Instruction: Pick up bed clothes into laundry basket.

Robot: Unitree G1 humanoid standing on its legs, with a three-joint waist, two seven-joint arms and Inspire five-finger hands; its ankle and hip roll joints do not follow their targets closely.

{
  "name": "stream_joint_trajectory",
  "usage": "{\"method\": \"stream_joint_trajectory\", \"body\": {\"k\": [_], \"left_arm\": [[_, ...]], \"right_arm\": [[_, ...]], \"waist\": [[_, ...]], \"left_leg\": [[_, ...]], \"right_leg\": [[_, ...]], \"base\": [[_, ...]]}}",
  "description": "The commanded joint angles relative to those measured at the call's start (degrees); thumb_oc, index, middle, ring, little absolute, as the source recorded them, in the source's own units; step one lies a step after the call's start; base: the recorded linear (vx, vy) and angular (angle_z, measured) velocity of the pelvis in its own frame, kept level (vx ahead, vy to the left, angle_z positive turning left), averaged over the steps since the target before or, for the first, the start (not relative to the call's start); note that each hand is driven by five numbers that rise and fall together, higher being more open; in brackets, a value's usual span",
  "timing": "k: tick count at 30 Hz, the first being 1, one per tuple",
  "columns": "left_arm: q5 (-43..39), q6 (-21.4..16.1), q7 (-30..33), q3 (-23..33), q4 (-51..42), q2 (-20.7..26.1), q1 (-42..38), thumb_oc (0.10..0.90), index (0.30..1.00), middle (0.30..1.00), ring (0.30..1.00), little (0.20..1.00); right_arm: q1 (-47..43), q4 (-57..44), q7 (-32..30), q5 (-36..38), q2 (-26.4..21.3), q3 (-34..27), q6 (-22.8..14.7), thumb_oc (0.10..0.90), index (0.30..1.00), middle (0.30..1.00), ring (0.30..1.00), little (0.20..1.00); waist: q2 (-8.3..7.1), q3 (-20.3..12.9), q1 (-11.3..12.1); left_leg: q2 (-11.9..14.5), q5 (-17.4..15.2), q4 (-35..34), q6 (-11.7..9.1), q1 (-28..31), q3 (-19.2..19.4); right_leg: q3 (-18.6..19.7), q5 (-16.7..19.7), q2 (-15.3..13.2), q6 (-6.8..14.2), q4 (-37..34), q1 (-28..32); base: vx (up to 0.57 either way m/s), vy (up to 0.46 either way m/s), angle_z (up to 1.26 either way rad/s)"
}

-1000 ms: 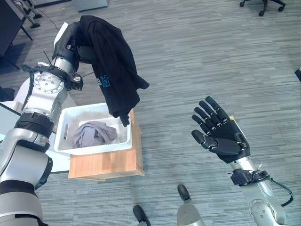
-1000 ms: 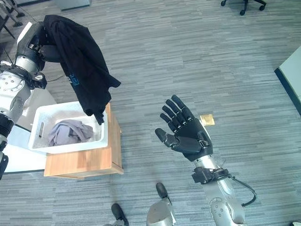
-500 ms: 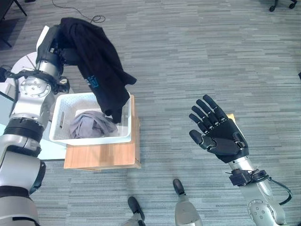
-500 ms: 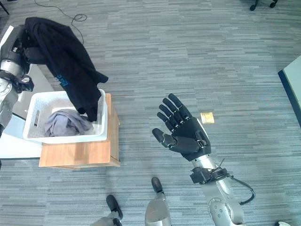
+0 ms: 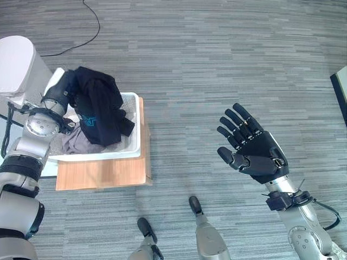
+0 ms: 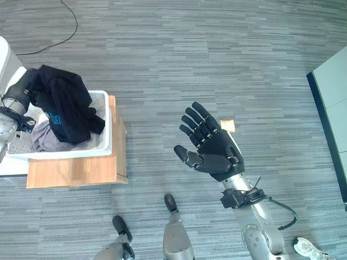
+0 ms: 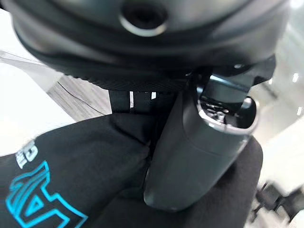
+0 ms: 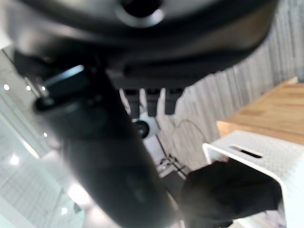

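Right robot hand (image 5: 254, 155) hovers nearest, palm facing inward over the grey floor (image 5: 217, 70), its fingers spread straight and holding nothing; it takes no part in the work at this moment. Farther off, to the robot's left, the left robot hand (image 7: 199, 156) is up against the black garment (image 5: 100, 111). In its wrist view the thumb presses down into the dark cloth and the cloth bunches round it, so I judge that hand to be clenched on the garment, though its fingers are buried in the fabric.

The black garment hangs from the left hand over the white laundry basket (image 5: 133, 142), above a grey garment (image 5: 76, 145) already lying there, with one fold draped toward the basket's rim. The basket sits on a low wooden table (image 5: 103, 172).

As for handling, the cloth looks light, soft and limp: it will sag and trail from any single hold, and a loose sleeve could catch on the rim. A bunched grip near its middle would carry it best, and it should drop freely once let go.

Against a second ago, the garment hung high from the raised left arm, dangling above the basket with only its lowest end near the rim; now the arm has come down and the cloth is being lowered into the basket. The whole view has also shifted, so the camera has moved. The right robot hand keeps the same open pose.
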Motion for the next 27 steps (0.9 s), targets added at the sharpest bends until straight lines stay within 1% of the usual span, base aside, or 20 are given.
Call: {"method": "stream_joint_trajectory", "body": {"k": [1, 3, 6, 7, 9, 11, 12, 13, 20, 22, 27], "left_arm": [[6.94, -2.58, 0.63, 1.79, 2.87, 5.01, -6.18, 0.4, 0.3, 0.3, 0.3, 0.3], [12.59, -2.19, 0.72, -0.89, 4.57, 5.52, -7.1, 0.4, 0.3, 0.3, 0.3, 0.3], [21.82, -1.77, 1.25, -6.89, 6.51, 6.49, -9.97, 0.4, 0.3, 0.3, 0.3, 0.3], [27.18, -1.41, 2.05, -10.03, 7.43, 7.1, -11.4, 0.4, 0.3, 0.3, 0.3, 0.3], [32.07, -0.95, 2.42, -12.61, 7.99, 7.73, -12.19, 0.4, 0.3, 0.3, 0.3, 0.3], [34.64, -0.9, 3.18, -14.16, 8.08, 7.56, -13.08, 0.4, 0.3, 0.3, 0.3, 0.3], [35.42, -0.68, 3.81, -14.42, 8.31, 7.29, -13.48, 0.671, 0.707, 0.707, 0.707, 0.707], [36.18, -0.51, 4.18, -14.69, 8.47, 7.12, -13.83, 0.8, 0.9, 0.9, 0.9, 0.9], [36.44, -0.03, 6.46, -13.74, 8.98, 6.31, -14.57, 0.8, 0.9, 0.9, 0.9, 0.9], [36.41, -0.07, 7.93, -13.4, 7.8, 7.32, -15.72, 0.8, 0.9, 0.9, 0.9, 0.9], [35.86, -0.23, 8.72, -14.52, 4.63, 9.76, -17.98, 0.8, 0.9, 0.9, 0.9, 0.9]], "right_arm": [[-3.4, -6.24, 1.94, 3.45, -2.75, -1.6, -6.32, 0.8, 0.9, 0.9, 0.9, 0.9], [-3.24, -6.42, 2.19, 3.51, -3.3, -1.58, -6.28, 0.8, 0.9, 0.9, 0.9, 0.9], [-2.97, -6.76, 2.86, 4.53, -3.54, -1.58, -6.55, 0.8, 0.9, 0.9, 0.9, 0.9], [-2.75, -7.12, 3.28, 4.96, -3.82, -1.33, -6.64, 0.8, 0.9, 0.9, 0.9, 0.9], [-2.45, -7.55, 3.53, 5.35, -4.03, -1.36, -6.79, 0.8, 0.9, 0.9, 0.9, 0.9], [-2.18, -7.96, 3.97, 5.73, -4.16, -1.42, -6.78, 0.8, 0.9, 0.9, 0.9, 0.9], [-2.16, -8.1, 4.14, 6.04, -4.23, -1.3, -6.85, 0.8, 0.9, 0.9, 0.9, 0.9], [-2.13, -8.28, 4.21, 6.21, -4.3, -1.29, -6.87, 0.8, 0.9, 0.9, 0.9, 0.9], [-1.63, -8.83, 4.31, 6.48, -4.68, -0.86, -6.58, 0.8, 0.9, 0.9, 0.9, 0.9], [-1.44, -8.83, 4.23, 6.43, -4.6, -0.62, -6.5, 0.8, 0.9, 0.9, 0.9, 0.9], [-0.79, -8.79, 4.15, 6.63, -4.22, -0.85, -6.35, 0.8, 0.9, 0.9, 0.9, 0.9]], "waist": [[-0.03, -3.67, 1.09], [0.15, -3.61, 0.77], [0.21, -3.46, 0.6], [0.27, -3.45, 0.42], [0.43, -3.49, 0.41], [0.36, -3.61, 0.42], [0.36, -3.63, 0.4], [0.36, -3.65, 0.37], [0.34, -3.84, 0.48], [0.56, -4.3, 0.71], [1.24, -4.9, 0.95]], "left_leg": [[-0.28, -5.05, 0.03, -0.94, 2.83, -3.2], [-0.23, -5.07, 0.03, -0.99, 2.93, -2.96], [-0.21, -5.17, 0.03, -0.92, 3.02, -2.84], [-0.27, -5.24, 0.03, -0.92, 3.08, -2.71], [-0.3, -5.32, 0.03, -0.92, 3.1, -2.58], [-0.35, -5.38, 0.03, -0.89, 3.08, -2.63], [-0.35, -5.4, 0.03, -0.89, 3.06, -2.72], [-0.34, -5.45, 0.03, -0.89, 3.0, -2.77], [-0.4, -5.44, 0.03, -0.9, 2.66, -3.18], [-0.48, -5.56, 0.03, -0.88, 2.66, -3.31], [-0.62, -5.76, 0.03, -0.84, 2.83, -3.51]], "right_leg": [[-1.89, -0.64, 1.63, 2.9, 0.97, -0.25], [-1.76, -0.65, 1.68, 2.89, 0.97, -0.3], [-1.7, -0.61, 1.76, 2.98, 0.93, -0.45], [-1.5, -0.56, 1.87, 3.03, 0.9, -0.5], [-1.64, -0.63, 1.83, 3.13, 0.86, -0.49], [-1.71, -0.7, 1.76, 3.09, 0.85, -0.44], [-1.8, -0.73, 1.7, 3.07, 0.87, -0.45], [-1.86, -0.78, 1.65, 3.08, 0.87, -0.44], [-2.19, -0.88, 1.56, 2.92, 0.77, -0.4], [-2.22, -0.94, 1.52, 2.98, 0.68, -0.29], [-2.37, -1.13, 1.29, 3.0, 0.61, 0.03]], "base": [[0.0, 0.0, 0.0], [0.0, 0.0, 0.0], [0.0, 0.003, -0.01], [0.0, 0.001, -0.03], [0.01, 0.004, -0.05], [0.01, 0.004, -0.07], [0.0, 0.001, -0.06], [-0.01, -0.004, -0.04], [0.0, -0.001, 0.0], [0.0, 0.0, 0.0], [0.0, 0.0, 0.0]]}}
